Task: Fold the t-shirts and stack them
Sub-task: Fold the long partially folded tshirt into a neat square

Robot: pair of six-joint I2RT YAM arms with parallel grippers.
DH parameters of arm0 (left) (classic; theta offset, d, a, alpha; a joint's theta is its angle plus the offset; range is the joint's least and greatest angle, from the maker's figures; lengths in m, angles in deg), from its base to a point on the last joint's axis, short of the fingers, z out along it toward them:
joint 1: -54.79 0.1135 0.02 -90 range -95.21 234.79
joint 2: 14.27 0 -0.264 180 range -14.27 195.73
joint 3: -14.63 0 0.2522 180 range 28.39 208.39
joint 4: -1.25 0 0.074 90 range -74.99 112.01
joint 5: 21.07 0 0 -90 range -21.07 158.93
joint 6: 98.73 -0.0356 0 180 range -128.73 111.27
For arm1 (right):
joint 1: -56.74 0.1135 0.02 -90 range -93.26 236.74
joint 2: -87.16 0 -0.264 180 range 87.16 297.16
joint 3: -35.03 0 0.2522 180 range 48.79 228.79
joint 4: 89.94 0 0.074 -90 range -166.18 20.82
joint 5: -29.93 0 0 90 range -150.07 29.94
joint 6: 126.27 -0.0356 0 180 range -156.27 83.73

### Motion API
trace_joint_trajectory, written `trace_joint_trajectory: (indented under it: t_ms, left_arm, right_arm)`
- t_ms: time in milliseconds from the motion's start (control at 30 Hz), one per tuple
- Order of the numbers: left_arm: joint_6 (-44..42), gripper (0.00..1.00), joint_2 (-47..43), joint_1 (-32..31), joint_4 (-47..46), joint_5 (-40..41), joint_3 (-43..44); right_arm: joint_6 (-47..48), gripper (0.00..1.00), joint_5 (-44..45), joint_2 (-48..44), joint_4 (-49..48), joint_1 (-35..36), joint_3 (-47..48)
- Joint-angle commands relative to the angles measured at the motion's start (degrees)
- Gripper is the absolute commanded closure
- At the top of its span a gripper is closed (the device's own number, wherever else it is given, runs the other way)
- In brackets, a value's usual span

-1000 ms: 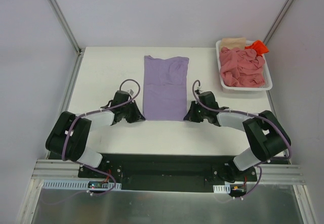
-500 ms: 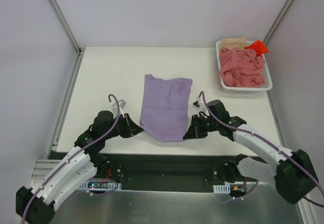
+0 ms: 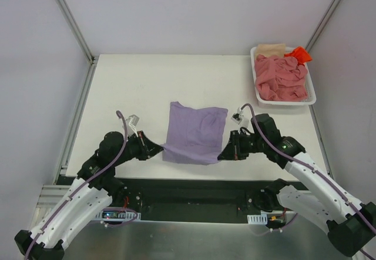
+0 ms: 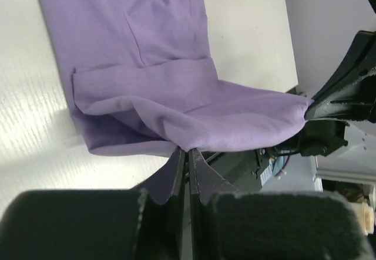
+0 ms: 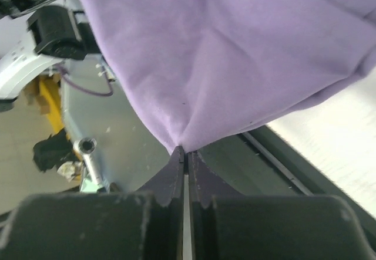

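The lavender-purple t-shirt [image 3: 194, 132] lies folded narrow in the middle of the table, its near end lifted. My left gripper [image 3: 160, 150] is shut on its near left corner, seen in the left wrist view [image 4: 187, 149] with the cloth [image 4: 176, 95] spreading away. My right gripper [image 3: 222, 155] is shut on its near right corner, seen in the right wrist view [image 5: 184, 150] under the hanging cloth [image 5: 235, 54]. A salmon-pink shirt [image 3: 281, 79], a beige one [image 3: 271, 49] and an orange-red one [image 3: 298, 54] lie crumpled in the basket.
The white plastic basket [image 3: 312, 100] stands at the table's back right. The table's near edge and the black base rail [image 3: 188, 189] lie just below the lifted hem. Grey walls close the sides.
Both grippers have pulled the shirt's near hem toward the table's near edge and lifted it. The shirt has slid nearer and looks shorter.
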Motion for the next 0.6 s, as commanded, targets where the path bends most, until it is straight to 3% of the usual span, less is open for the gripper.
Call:
trace_joint_trajectory:
  t_ms: [0, 133, 400, 567]
  left_arm:
    - [-1.53, 1.0, 6.65, -0.15, -2.58, 7.16, 6.53]
    - [-3.64, 1.0, 15.52, -0.15, -7.06, 9.79, 10.49]
    - [-7.86, 1.0, 29.42, 0.02, -13.04, 20.59, 19.19]
    - [-11.2, 1.0, 38.38, 0.73, -14.63, 21.23, 25.26]
  right_arm:
    - [3.57, 0.99, 9.33, 2.63, 1.59, -1.63, 5.57]
    - [5.59, 0.99, 16.2, 4.56, 0.54, -3.56, 8.91]
    - [8.23, 0.99, 18.84, 11.33, -3.24, -10.84, 13.39]
    - [6.91, 0.99, 20.6, 14.75, -7.63, -14.02, 15.33]
